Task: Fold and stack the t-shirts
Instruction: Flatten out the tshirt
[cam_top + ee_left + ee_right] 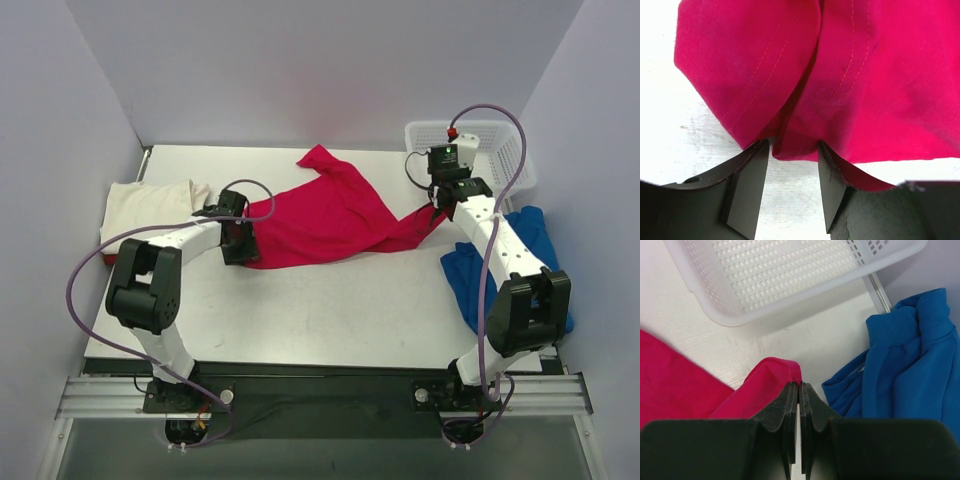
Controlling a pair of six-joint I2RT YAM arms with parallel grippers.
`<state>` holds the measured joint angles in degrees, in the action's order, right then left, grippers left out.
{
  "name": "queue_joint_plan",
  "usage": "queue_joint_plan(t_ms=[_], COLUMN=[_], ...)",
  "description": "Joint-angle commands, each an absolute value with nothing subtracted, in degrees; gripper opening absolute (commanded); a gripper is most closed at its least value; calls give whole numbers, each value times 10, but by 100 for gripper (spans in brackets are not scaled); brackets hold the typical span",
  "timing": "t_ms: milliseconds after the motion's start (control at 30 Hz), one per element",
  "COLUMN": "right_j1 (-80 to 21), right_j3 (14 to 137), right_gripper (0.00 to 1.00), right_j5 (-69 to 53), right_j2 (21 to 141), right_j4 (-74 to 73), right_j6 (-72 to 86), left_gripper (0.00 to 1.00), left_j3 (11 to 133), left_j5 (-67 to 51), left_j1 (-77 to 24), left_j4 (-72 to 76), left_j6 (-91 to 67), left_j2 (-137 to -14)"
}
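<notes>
Cloth: red t-shirt (330, 215) lying long-axis left to right between the arms | right gripper (800, 390) pinching its right corner | left gripper (792, 150) spread, left hem right at its tips, so left arm's grab

a robot lab cell: white table (330, 310) boxed by plain walls (300, 70).

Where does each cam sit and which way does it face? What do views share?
Top external: above, behind the bases, looking down on the table; left arm, right arm whole.
Left wrist: looks down past open left fingers at the red t-shirt hem.
Right wrist: looks past shut right fingers pinching that shirt, toward basket, blue t-shirt.
Shared: all three show the red t-shirt.
</notes>
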<state>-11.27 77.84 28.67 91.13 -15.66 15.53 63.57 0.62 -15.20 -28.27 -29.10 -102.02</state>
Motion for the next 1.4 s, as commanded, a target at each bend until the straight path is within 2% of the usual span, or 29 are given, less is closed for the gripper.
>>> queue_joint_plan(t_ms=[0, 100, 167, 267, 433, 600, 800, 1033, 1200, 1367], right_j1=[-115, -115, -114, -115, -114, -113, -109, -105, -105, -105], right_j3=[771, 769, 770, 771, 771, 773, 797, 859, 958, 1066], right_gripper=[0, 0, 0, 0, 0, 0, 0, 0, 0, 0], right_j5=[301, 301, 304, 306, 308, 307, 303, 304, 275, 232], right_j2=[909, 909, 910, 910, 911, 905, 875, 831, 824, 838], right_j4=[-166, -166, -166, -166, -166, -167, -175, -178, -176, -166], right_j6=[158, 159, 159, 159, 161, 160, 154, 129, 121, 120], left_gripper=[54, 53, 49, 34, 0, 0, 0, 0, 0, 0], left_j3=[654, 659, 671, 678, 687, 719, 833, 1034, 1206, 1366], left_j5=[36, 37, 42, 48, 52, 56, 90, 72, 52, -59], left_j1=[-160, -161, -163, -164, -165, -164, -153, -85, -55, -30], left_j4=[-304, -313, -331, -342, -359, -387, -440, -466, -466, -429], left_j6=[-300, -302, -304, -302, -294, -282, -248, -217, -199, -203], left_j2=[-1028, -1045, -1060, -1061, -1056, -1044, -1011, -1009, -1044, -1129])
